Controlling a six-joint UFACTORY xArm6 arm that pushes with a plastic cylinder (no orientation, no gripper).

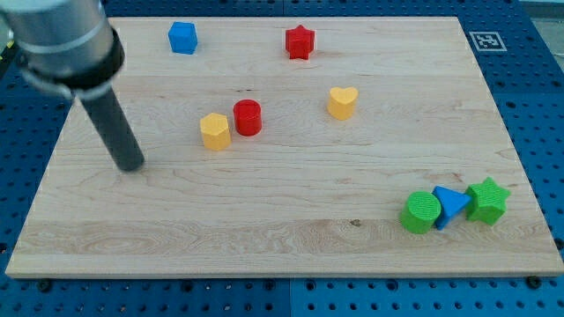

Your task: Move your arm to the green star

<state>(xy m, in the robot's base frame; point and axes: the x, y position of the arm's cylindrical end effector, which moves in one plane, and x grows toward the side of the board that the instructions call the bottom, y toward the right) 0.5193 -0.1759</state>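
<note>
Green star point(486, 200) sits at worktop point(291, 238) bottom-right, my tip point(131, 165) far left, well apart; whole approach left; no gripper fitted.

One camera looks steeply down over the whole wooden board point(291, 220).
</note>
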